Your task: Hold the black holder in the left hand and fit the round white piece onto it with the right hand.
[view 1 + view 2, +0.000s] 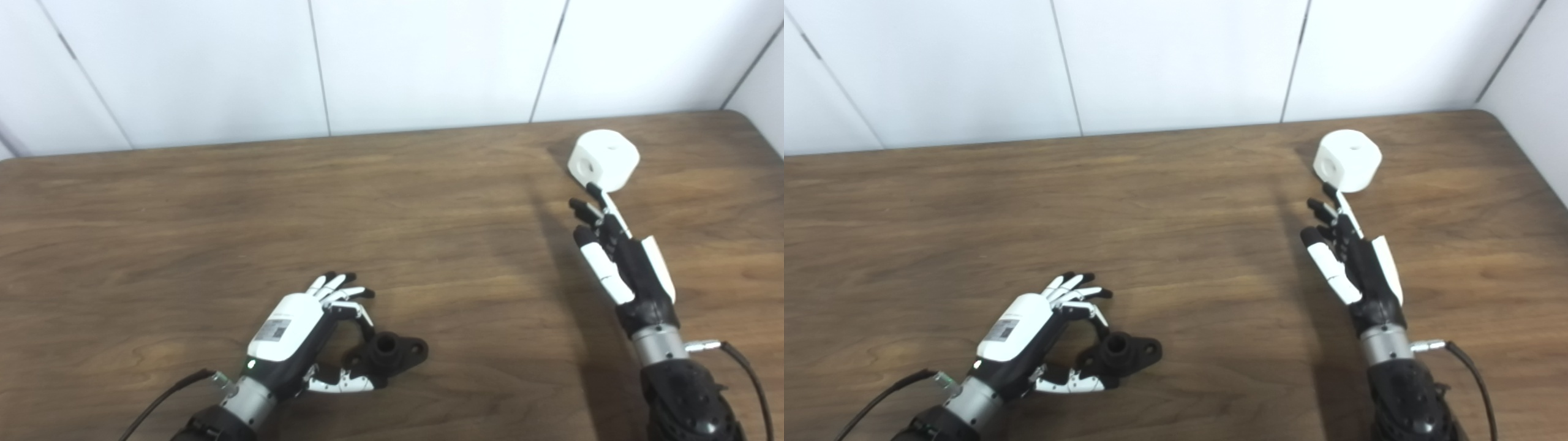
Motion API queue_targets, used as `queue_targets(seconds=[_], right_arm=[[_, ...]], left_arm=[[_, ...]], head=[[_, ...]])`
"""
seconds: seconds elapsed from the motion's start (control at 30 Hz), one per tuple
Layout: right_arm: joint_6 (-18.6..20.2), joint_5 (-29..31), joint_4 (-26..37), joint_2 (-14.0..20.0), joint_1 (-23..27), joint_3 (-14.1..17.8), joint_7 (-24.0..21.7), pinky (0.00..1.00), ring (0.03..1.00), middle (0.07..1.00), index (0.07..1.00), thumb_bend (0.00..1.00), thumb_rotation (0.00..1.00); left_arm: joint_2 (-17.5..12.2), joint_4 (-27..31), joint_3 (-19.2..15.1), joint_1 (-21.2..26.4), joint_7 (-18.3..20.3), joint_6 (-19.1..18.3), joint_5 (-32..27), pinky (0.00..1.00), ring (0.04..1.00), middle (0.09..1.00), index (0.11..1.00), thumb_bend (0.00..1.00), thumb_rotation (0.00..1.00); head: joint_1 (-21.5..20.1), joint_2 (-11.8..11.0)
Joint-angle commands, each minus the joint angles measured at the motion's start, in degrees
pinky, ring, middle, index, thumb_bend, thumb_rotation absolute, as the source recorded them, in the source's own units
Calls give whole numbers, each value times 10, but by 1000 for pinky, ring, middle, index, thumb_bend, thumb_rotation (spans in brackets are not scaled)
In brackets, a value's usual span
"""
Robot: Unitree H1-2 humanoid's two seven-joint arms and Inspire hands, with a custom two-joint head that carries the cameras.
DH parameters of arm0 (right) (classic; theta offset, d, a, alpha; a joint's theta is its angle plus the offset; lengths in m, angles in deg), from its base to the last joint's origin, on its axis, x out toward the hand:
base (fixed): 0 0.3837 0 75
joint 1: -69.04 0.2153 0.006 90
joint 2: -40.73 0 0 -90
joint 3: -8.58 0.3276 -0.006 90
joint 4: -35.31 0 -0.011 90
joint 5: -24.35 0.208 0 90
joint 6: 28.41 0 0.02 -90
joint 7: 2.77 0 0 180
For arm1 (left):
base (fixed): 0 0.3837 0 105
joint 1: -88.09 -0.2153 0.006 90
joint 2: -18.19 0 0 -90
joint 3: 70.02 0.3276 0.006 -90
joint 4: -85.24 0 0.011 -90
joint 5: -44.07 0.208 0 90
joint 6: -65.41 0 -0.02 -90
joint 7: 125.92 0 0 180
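Note:
The black holder [392, 353] lies on the wooden table near the front, left of centre; it also shows in the right eye view [1123, 352]. My left hand [298, 334] is at its left end, fingers half curled and apart. The thumb [343, 384] lies against the holder's near left side and one fingertip is close above it. The holder rests on the table. The round white piece [604, 160] stands at the far right. My right hand [618, 257] is open, its fingers stretched toward the piece, fingertips just short of its near side.
The table [184, 245] runs back to a white panelled wall [429, 61]. Its right edge and rounded far corner [744, 116] are close behind the white piece. Cables trail from both wrists at the front edge.

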Motion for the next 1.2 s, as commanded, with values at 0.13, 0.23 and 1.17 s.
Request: queue_targets(seconds=[0.13,0.23,1.17], right_arm=[[37,-67,64,24,37,3,6,838,887,886,945,597,772],[42,-114,69,42,49,-2,6,876,895,894,946,612,769],[125,-314,-104,118,253,-38,31,928,1000,979,897,763,396]], left_arm=[[-6,5,9,-15,17,9,23,1000,951,839,486,516,58],[-9,1,7,-16,14,13,26,1000,951,839,486,516,59],[-33,-22,-30,-29,14,57,3,1000,947,827,485,517,56]], head=[[-37,-13],[-58,-21],[-144,-60]])
